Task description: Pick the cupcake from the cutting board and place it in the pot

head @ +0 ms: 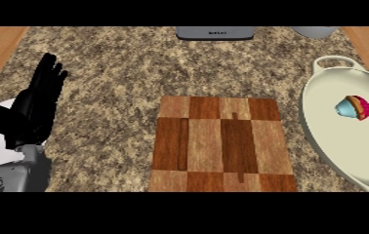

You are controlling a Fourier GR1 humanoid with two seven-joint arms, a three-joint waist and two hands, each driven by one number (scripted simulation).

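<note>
Fingers (49,74) of the left hand (32,113), straight and close together, rest upright at the tabletop's (108,82) left edge, the cutting board (220,145) lying between them and the pot (320,130) well off to their right, where the cupcake (352,107) already lies on its side, wrapper leftward; the right hand is out of view.

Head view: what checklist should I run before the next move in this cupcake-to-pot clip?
1. Cupcake lies inside pot: ok.
2. Cupcake off cutting board: ok.
3. Cupcake upright: no, on its side.
4. Left hand open, fingers up, resting at the view's left, holding nothing: ok.
5. Right hand free: cannot tell, not in view.
</note>
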